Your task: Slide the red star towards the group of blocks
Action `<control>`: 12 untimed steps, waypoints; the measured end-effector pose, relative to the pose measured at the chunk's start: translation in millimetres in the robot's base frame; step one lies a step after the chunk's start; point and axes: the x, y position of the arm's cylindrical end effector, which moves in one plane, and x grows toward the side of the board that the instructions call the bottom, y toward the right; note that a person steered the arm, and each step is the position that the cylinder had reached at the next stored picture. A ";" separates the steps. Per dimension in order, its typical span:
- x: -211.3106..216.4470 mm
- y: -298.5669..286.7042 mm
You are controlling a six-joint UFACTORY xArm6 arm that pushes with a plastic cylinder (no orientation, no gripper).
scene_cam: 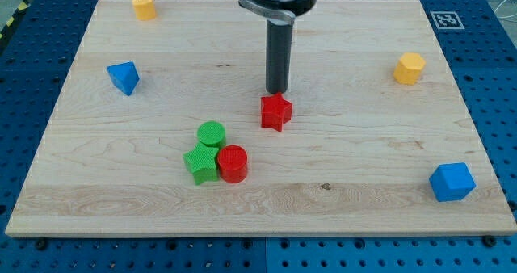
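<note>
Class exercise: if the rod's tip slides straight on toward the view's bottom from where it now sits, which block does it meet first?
My tip sits just above the red star, so it would likely meet that first. Whether they already touch is unclear.

my tip [277, 91] ends a straight, dark, matte cylindrical rod; above it sits a wider black round housing with a pale metallic clamp rim.

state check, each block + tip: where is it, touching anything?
red star: alone, right of and above the group
my tip: at the star's top edge
green cylinder: in the group, touching
green star: in the group
red cylinder: in the group
blue blocks: apart
yellow blocks: apart
</note>
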 end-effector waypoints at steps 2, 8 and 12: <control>46.0 -9.7; 45.9 -30.3; 47.1 65.0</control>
